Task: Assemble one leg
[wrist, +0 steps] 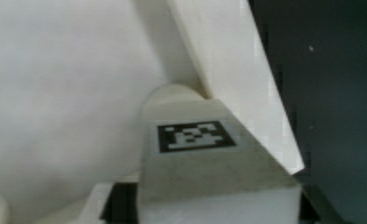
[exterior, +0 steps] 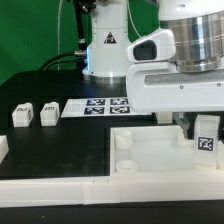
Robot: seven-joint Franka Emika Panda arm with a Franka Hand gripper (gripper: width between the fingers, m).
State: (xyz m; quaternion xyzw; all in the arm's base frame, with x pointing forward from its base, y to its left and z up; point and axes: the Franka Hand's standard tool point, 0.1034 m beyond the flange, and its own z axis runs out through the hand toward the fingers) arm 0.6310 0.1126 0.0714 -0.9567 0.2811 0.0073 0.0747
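On the counter (exterior: 40, 150), the white panel (exterior: 150, 165) lies along the edge nearest the exterior view. The tool (exterior: 205, 128) is closed on the leg (exterior: 206, 143), upright toward the exterior view's right edge. The leg should be centred plumb over a corner socket (hidden here) before lowering.

Above the large flat white square plastic panel (exterior: 150, 165), the part toward the exterior view's left is free from overhead, with only round corner sockets (exterior: 125, 141) in its surface. Over the panel's right part, the bulky white gripper (exterior: 204, 127) and the small white block-shaped marked leg (exterior: 206, 144) it grips block the way. Behind the panel the thin marker board (exterior: 100, 105) lies flat. Two small white marked blocks (exterior: 22, 116) stand behind-left, with bare black table (exterior: 55, 150) between.
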